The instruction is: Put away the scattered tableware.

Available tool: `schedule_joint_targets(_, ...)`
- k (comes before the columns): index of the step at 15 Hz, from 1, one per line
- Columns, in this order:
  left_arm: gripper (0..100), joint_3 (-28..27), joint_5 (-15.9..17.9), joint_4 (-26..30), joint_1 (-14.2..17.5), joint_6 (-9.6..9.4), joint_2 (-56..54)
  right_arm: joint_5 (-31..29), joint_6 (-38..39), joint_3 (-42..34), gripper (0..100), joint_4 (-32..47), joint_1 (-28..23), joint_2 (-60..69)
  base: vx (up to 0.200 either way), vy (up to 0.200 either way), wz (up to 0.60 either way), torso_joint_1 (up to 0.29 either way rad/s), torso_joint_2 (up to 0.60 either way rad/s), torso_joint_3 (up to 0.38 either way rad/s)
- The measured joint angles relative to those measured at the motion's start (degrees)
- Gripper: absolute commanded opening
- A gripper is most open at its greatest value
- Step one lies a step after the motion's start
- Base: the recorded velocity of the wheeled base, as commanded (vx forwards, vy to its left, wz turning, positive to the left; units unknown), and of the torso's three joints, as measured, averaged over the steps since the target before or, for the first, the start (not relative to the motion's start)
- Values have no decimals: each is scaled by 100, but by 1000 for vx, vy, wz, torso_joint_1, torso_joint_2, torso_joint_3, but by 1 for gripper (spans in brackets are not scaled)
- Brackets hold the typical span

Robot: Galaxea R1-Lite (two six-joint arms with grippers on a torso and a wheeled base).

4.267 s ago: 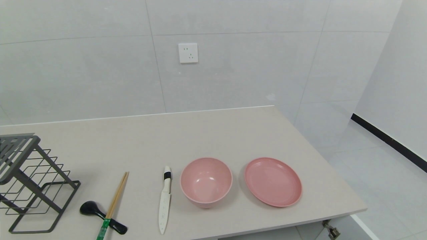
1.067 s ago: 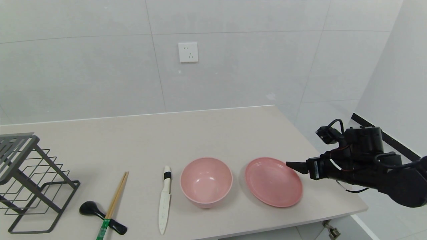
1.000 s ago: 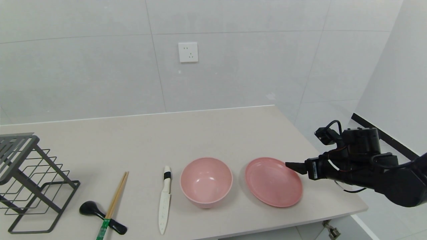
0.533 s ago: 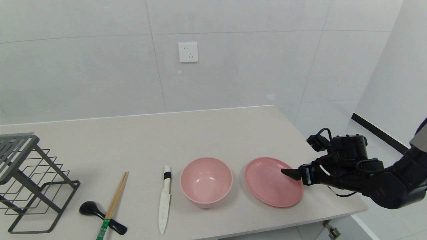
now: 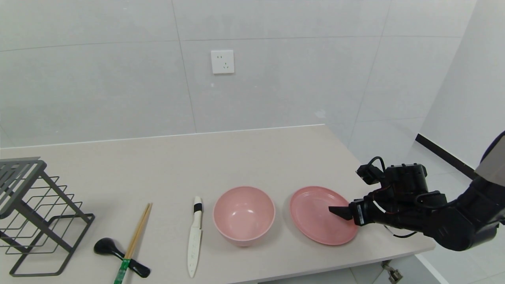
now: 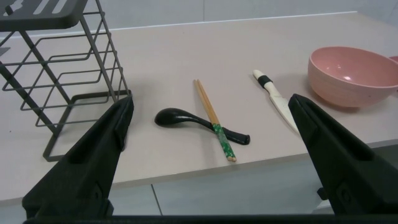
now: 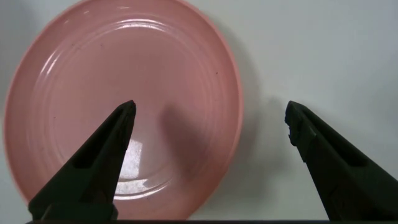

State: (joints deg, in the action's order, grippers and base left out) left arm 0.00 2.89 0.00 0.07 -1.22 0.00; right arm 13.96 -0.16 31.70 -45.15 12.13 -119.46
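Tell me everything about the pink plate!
The plate is round, pink and shiny, likely plastic, with faint rings inside and a raised rim. It lies flat and empty on the table near its front right corner, right of the bowl, not touching it. The robot's open right hand straddles its right edge; whether it touches is unclear.

Rack [image 5: 68, 194] cut off by left edge in head view; its upper part clipped in left wrist view. Near end of chopsticks [image 5: 136, 237] lost below head view's bottom edge. Plate [image 5: 315, 217]: right rim partly covered by right gripper [image 5: 339, 213] in head view, part of rim clipped in right wrist view. Bowl [image 6: 351, 74] cut by picture's edge in left wrist view. Knife [image 6: 273, 99] tip hidden behind a finger of left gripper [image 6: 211, 102]
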Motion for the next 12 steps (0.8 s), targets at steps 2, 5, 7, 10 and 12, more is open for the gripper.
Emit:
schedule_joint_targets(2, 100, 0, 1, 0, 0, 0, 0, 0, -6, -2, 100, -2, 54, -66, 0, 0, 0, 0, 0, 0)
schedule_joint_targets(5, 100, 0, 1, 0, 0, 0, 0, -2, -107, -2, 0, -4, 143, -149, 0, 0, 0, 0, 0, 0)
schedule_joint_targets(7, 100, 0, -5, 0, 0, -11, 0, -55, -240, -9, 0, -30, 154, -240, 0, 0, 0, 0, 0, 0)
schedule_joint_targets(10, 100, 0, -7, 0, 0, -11, 0, -158, -229, 2, 0, -72, 68, -395, 0, 0, 0, 0, 0, 0)
schedule_joint_targets(12, 100, 0, -7, 0, 0, -12, 0, -143, -219, 22, 0, -171, -122, -413, 0, 0, 0, 0, 0, 0)
